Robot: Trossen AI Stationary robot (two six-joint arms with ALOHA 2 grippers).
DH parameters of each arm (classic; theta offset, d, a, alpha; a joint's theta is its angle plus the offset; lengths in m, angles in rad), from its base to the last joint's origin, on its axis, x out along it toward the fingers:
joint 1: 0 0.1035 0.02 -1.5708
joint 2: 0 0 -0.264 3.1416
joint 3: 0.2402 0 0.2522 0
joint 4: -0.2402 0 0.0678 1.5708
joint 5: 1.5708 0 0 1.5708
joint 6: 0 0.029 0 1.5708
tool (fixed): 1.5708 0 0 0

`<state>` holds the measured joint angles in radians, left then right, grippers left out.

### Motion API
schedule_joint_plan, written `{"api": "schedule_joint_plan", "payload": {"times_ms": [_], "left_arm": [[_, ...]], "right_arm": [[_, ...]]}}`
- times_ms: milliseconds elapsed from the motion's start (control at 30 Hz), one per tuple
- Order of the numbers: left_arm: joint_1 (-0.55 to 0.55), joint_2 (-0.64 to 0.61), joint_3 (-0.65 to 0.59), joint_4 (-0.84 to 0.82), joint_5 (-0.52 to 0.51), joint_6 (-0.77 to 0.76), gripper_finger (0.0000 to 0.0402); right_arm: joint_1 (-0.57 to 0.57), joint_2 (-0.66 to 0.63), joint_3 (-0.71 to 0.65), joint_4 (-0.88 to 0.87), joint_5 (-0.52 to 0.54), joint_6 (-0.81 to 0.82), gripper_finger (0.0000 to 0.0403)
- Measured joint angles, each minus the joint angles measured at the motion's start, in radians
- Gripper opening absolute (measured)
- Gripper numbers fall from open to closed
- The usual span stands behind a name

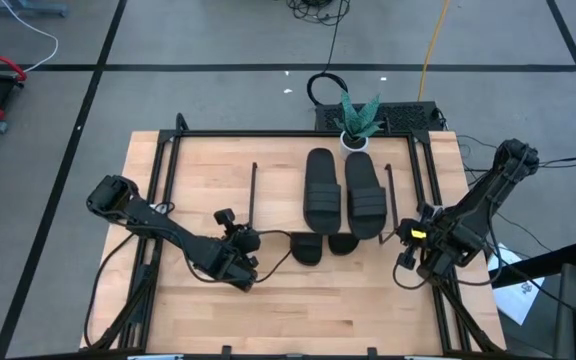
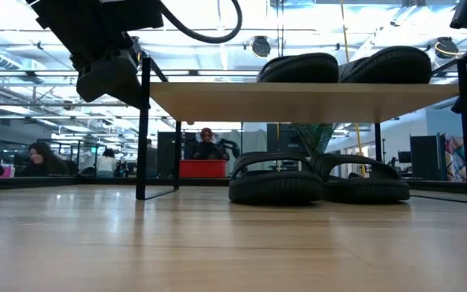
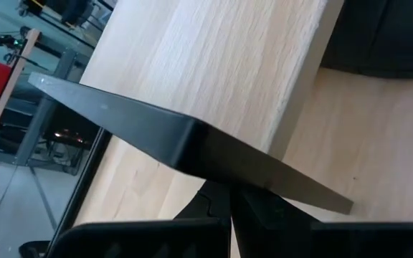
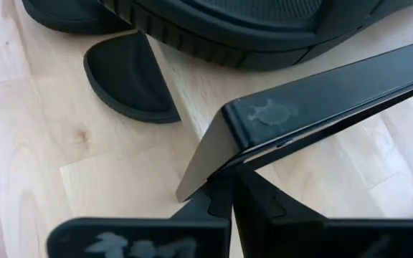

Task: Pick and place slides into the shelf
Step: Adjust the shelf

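Note:
The shelf (image 2: 298, 101) stands on the table on its black side frames (image 1: 253, 195). Two black slides (image 1: 320, 188) (image 1: 365, 195) lie side by side on its top board. Two more (image 2: 276, 182) (image 2: 359, 182) lie on the table under it, heels (image 1: 308, 248) sticking out toward the near edge. My left gripper (image 1: 251, 240) is shut at the shelf's near left corner. My right gripper (image 1: 405, 236) is shut at its near right corner. In each wrist view a black frame strip crosses just beyond the shut fingertips. My left gripper (image 3: 231, 197) has its shut fingertips right at the lower edge of the left frame strip (image 3: 214, 154), slanting down from the table's left; I cannot tell whether they touch. My right gripper (image 4: 231, 190) stands likewise under the bent corner of the right frame strip (image 4: 228, 122); touch cannot be told.
Black rails (image 1: 163, 200) run along the table's left and right sides. A small potted plant (image 1: 358, 120) stands at the far edge behind the shelf. The wooden top in front of the shelf (image 1: 308, 310) is bare. People (image 2: 43, 158) sit in the room beyond.

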<state>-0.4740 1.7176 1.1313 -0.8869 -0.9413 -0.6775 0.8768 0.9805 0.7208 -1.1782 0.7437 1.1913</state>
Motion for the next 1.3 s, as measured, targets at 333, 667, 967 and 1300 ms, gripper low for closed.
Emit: {"api": "schedule_joint_plan", "payload": {"times_ms": [333, 667, 967, 1300], "left_arm": [[-0.015, 0.000, 0.000, 0.012, 0.037, 0.002, 0.0000], [-0.034, 0.000, 0.004, -0.050, 0.046, -0.077, 0.0000], [-0.096, -0.002, 0.005, -0.279, 0.015, -0.291, 0.0000], [-0.229, -0.044, 0.003, -0.285, 0.013, -0.263, 0.0000]], "right_arm": [[0.000, 0.044, 0.000, 0.069, -0.022, -0.025, 0.0000], [0.005, 0.052, 0.000, 0.040, -0.026, 0.040, 0.0000], [0.041, 0.009, 0.009, 0.007, -0.058, 0.093, 0.0000], [0.142, -0.041, 0.009, -0.004, -0.250, 0.222, 0.0000]]}}
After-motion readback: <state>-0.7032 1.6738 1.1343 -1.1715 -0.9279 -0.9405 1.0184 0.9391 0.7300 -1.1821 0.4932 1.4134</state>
